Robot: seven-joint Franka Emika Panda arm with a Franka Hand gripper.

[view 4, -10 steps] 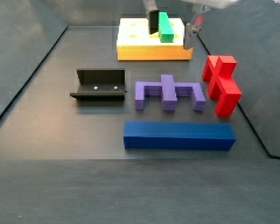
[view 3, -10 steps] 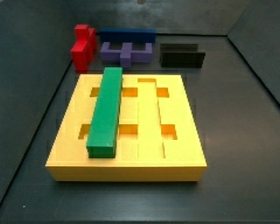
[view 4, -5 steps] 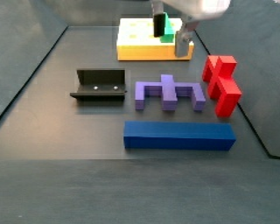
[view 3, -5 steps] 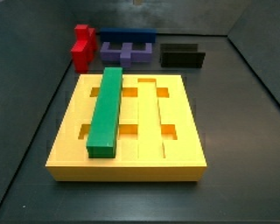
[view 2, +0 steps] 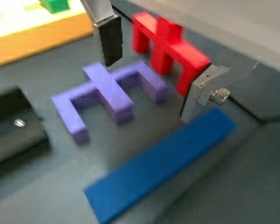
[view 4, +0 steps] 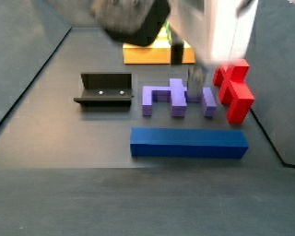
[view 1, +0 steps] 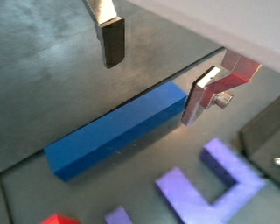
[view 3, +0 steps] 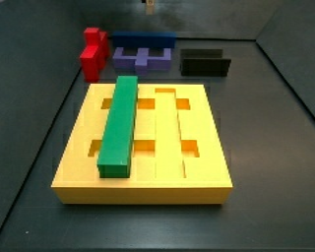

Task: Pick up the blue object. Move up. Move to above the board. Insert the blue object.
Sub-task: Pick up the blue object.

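The blue object (view 4: pixel 187 143) is a long dark blue bar lying flat on the floor in front of the purple block; it also shows in both wrist views (view 1: pixel 119 131) (view 2: pixel 166 166) and behind the purple block in a side view (view 3: pixel 145 41). The board (view 3: pixel 154 148) is a large yellow grooved slab with a green bar (view 3: pixel 118 123) in one groove. My gripper (view 4: pixel 202 78) is open and empty, blurred, hanging above the purple and red blocks, just short of the blue bar. Its fingers (view 1: pixel 111 39) (view 2: pixel 108 39) stand wide apart with nothing between them.
A purple notched block (view 4: pixel 177 100) (view 2: pixel 101 96) lies beside a red block (view 4: pixel 234 88) (view 2: pixel 166 48). The dark fixture (view 4: pixel 103 89) (view 3: pixel 207 61) stands next to the purple block. The board's edge (view 4: pixel 144 55) is partly hidden behind the arm. Tray walls rise around the floor.
The gripper has come from beside the board toward the loose pieces and lower, now over the purple and red blocks near the blue bar. No piece has moved.
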